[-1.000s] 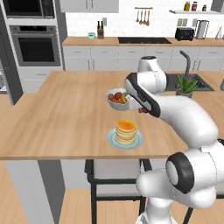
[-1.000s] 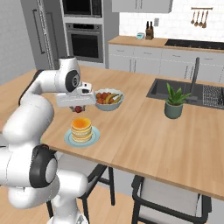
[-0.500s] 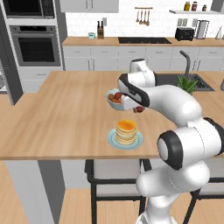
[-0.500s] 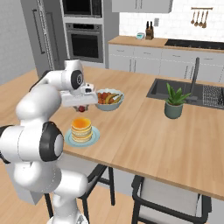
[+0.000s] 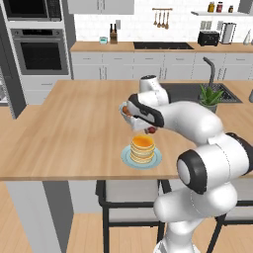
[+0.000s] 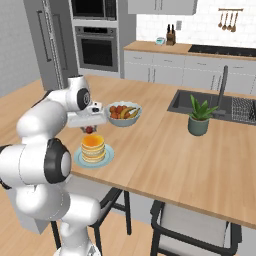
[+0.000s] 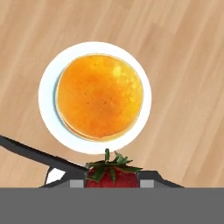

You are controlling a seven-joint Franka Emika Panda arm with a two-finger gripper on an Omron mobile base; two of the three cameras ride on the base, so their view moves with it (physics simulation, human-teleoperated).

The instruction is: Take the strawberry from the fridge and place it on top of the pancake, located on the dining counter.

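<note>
My gripper (image 7: 111, 183) is shut on the strawberry (image 7: 111, 175), a small red berry with a green leafy cap. It hangs just above and a little to one side of the pancake (image 7: 99, 96), a syrup-topped stack on a pale round plate (image 7: 48, 100). From the base, the gripper (image 5: 150, 129) holds the strawberry (image 5: 151, 131) over the far edge of the pancake (image 5: 142, 147) on the dining counter (image 5: 64, 128). The right base view shows the strawberry (image 6: 89, 130) above the pancake (image 6: 93, 146). The fridge (image 6: 47, 45) stands far left.
A grey fruit bowl (image 6: 122, 112) with bananas and round fruit sits just behind the plate. A potted plant (image 6: 199, 119) and a sink (image 6: 220, 102) with a faucet lie to the right. Dark-framed stools (image 5: 128, 197) stand under the counter's near edge.
The arm has folded and its elbow has swung. The hand with the strawberry has shifted slightly and come down closer to the pancake stack. The grip stays shut.
</note>
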